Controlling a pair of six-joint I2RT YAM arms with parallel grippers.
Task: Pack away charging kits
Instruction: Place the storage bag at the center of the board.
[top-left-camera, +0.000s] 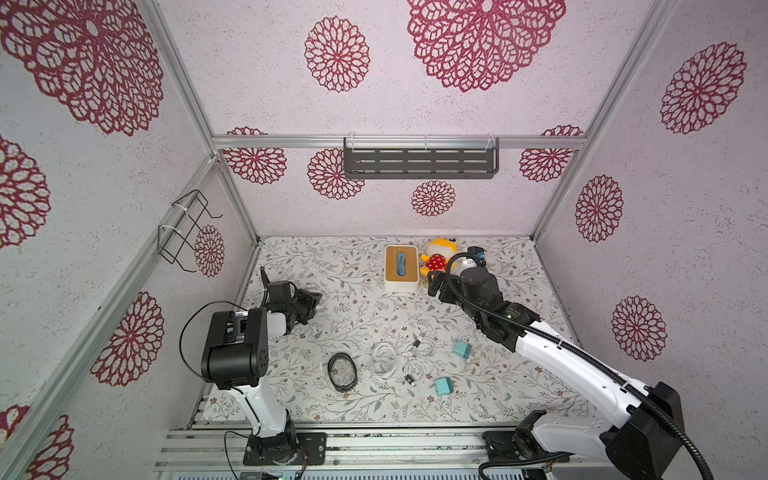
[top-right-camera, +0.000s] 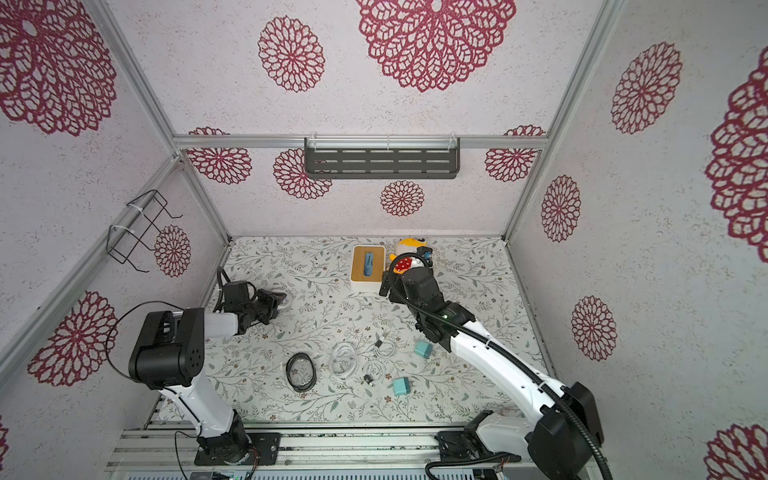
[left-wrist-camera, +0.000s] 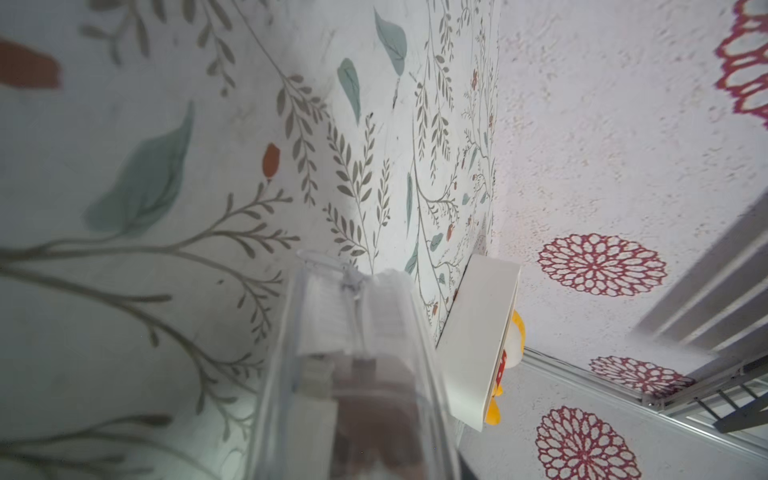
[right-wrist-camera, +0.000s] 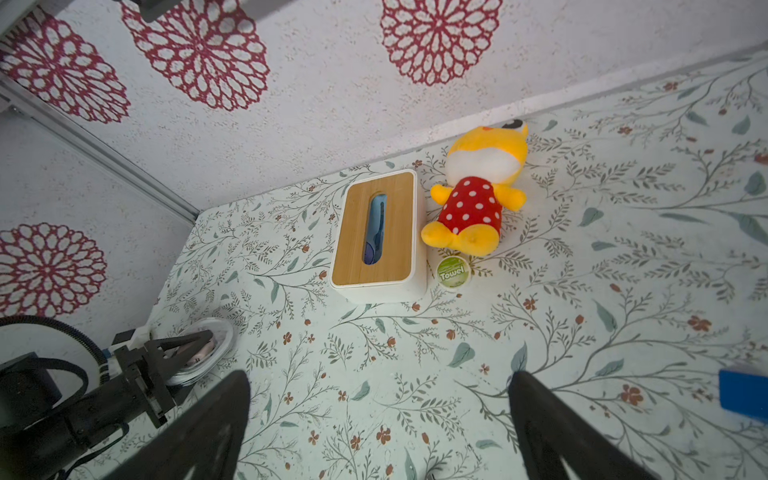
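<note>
Kits lie split across the floral-print table (top-left-camera: 332, 266). Two teal cube plug adapters (top-left-camera: 462, 349) sit on its near half, each close to a small coiled white cable with dark ends (top-left-camera: 423, 348). All are loose and unpacked beside a clear round plastic tub (top-left-camera: 383, 359), presumably set there to receive them. Well apart, by the left wall, the left gripper (right-wrist-camera: 199, 343) reaches down over a second clear round tub (right-wrist-camera: 227, 332) with something pale pink (right-wrist-camera: 203, 353) inside, likely the third adapter, so this tub seems the one being packed. Whether its jaws grip the tub or stand free I cannot tell. The right gripper (right-wrist-camera: 380, 376) hovers with jaws spread wide and nothing between them, near the white box with a wooden lid (right-wrist-camera: 374, 232), probably waiting out of the way until a teal adapter needs picking
</note>
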